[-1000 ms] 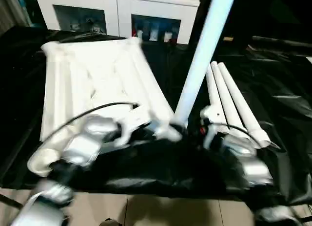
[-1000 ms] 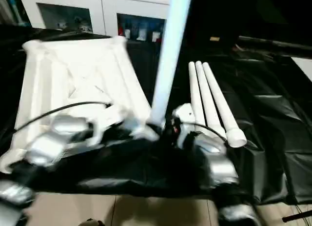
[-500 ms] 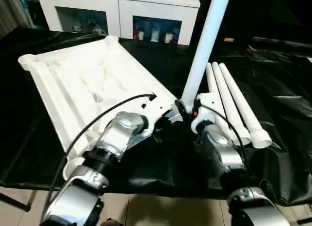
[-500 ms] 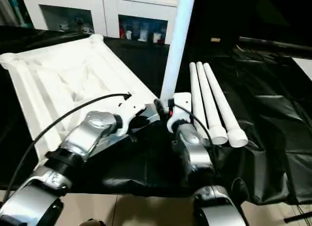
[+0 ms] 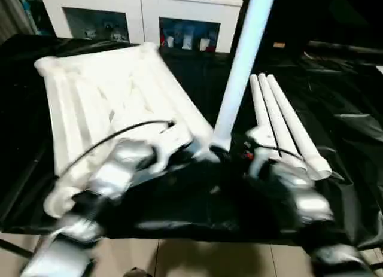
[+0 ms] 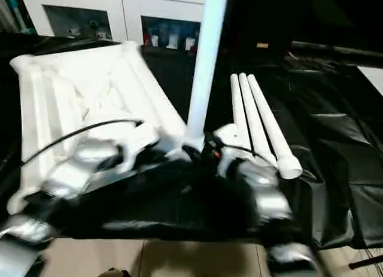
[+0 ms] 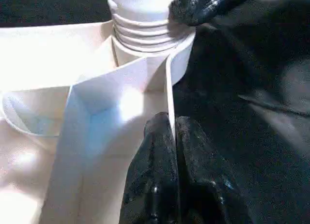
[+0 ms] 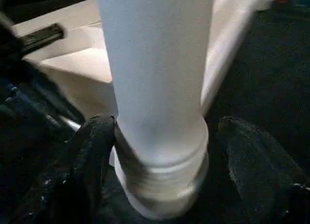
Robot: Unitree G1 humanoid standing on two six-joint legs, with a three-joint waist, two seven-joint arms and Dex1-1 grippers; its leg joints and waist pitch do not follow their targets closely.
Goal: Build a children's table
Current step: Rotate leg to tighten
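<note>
The robot has two shiny silver forearms, round like cans. A thin black cable (image 5: 114,136) loops over the left forearm (image 5: 116,169). The right forearm (image 5: 296,196) has a small red spot near the wrist. Its fingers (image 7: 160,185) are glossy black.

The upright leg (image 5: 242,67) runs off the top edge of both eye views, its upper end cut away. Both forearms blur at the bottom of the frame, the left one hiding part of the top's (image 5: 108,103) near edge. The items behind the cabinet (image 5: 143,17) glass, upper left, are too small to tell.
</note>
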